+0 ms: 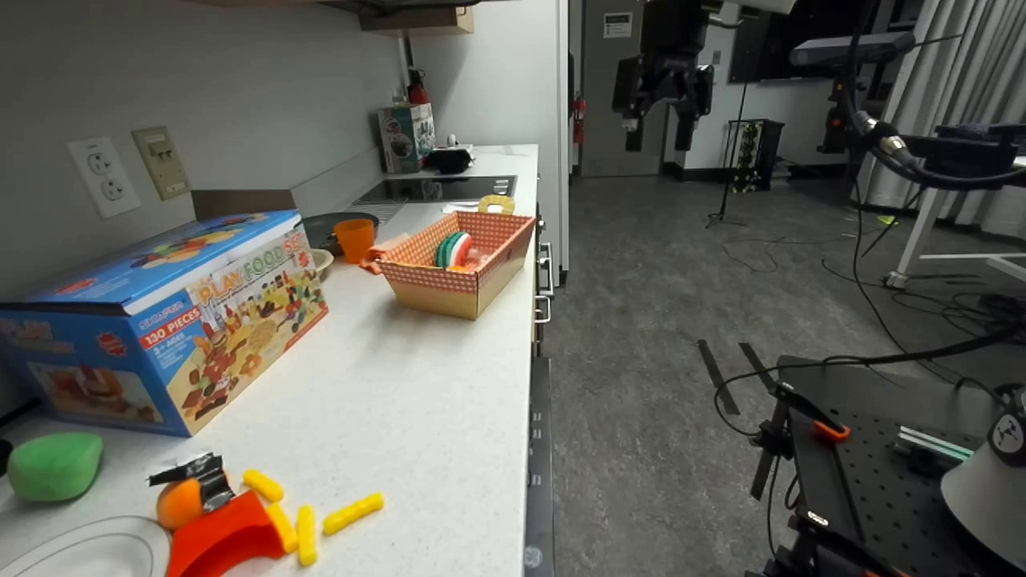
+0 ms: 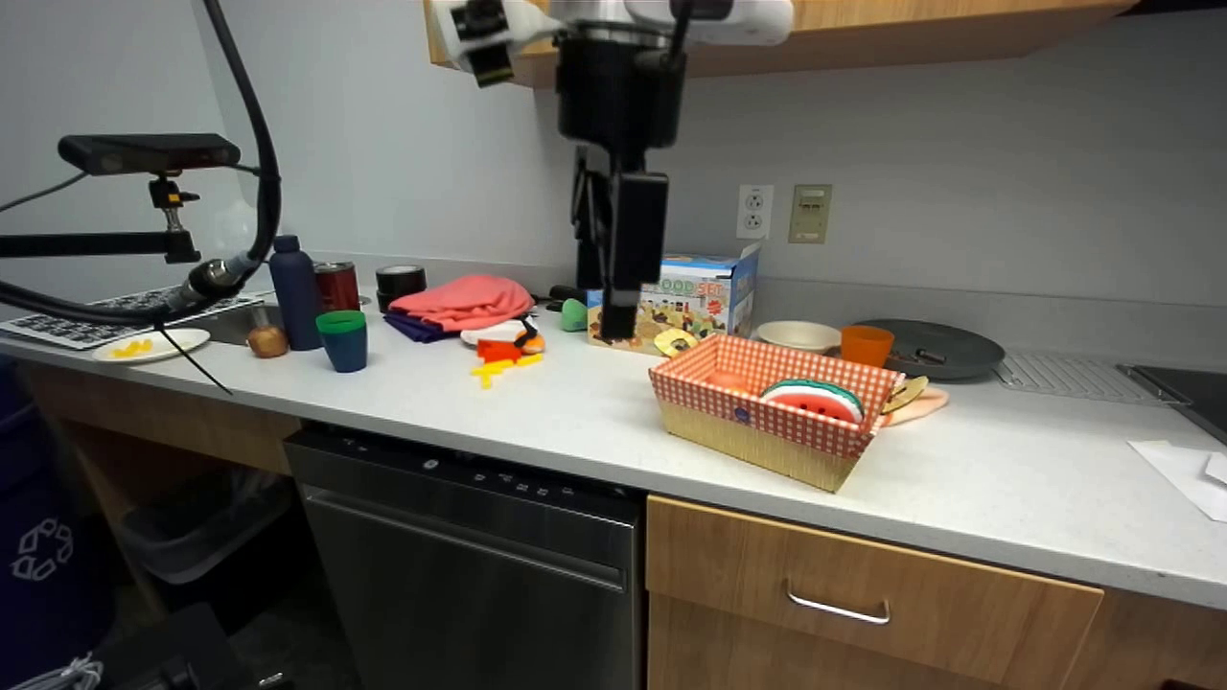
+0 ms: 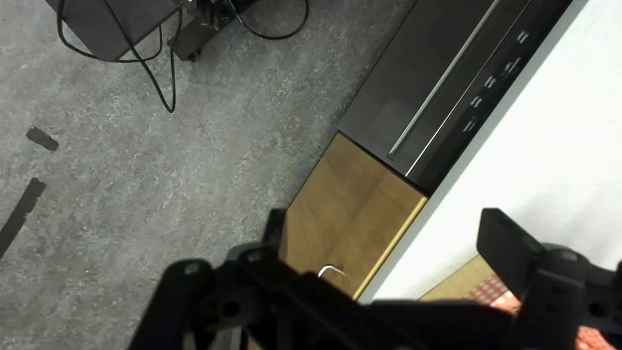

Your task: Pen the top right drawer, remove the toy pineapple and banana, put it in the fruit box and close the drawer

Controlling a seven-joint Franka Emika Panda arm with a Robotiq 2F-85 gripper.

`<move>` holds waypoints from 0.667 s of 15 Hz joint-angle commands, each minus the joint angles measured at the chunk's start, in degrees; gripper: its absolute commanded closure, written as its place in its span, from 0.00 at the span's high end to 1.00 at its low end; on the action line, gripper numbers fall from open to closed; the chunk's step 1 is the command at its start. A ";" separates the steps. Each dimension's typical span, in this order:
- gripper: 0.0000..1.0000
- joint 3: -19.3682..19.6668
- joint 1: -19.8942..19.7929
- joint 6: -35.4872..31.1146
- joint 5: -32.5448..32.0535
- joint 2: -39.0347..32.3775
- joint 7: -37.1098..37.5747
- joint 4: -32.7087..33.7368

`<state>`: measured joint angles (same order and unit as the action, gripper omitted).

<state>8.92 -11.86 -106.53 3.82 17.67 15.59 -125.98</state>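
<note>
Opening the drawer likely needs a straight pull

The gripper hangs empty, jaws apart; best square it to the handle first. The drawer sits closed under the counter, below the fruit box. An exterior view shows the whole handle; the wrist view, part.

Blue printed play-food box on bench, near wall; orange cup just beside dark pan, cream bowl near both; yellow sticks scattered next to red holder; pink cloth heaped partly over dark blue cloth; navy bottle upright, green-topped blue cup near it; white plate bearing yellow pieces; dark dishwasher below bench, power outlet on wall
</note>
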 commanded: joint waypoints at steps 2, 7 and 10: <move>1.00 1.11 -0.94 -2.33 0.01 -2.35 0.25 0.05; 1.00 1.25 -1.14 -2.82 0.00 -2.84 0.58 0.26; 1.00 2.34 -1.72 -5.43 2.37 -8.36 3.18 1.54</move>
<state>10.33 -13.00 -109.82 4.08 14.19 16.99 -125.92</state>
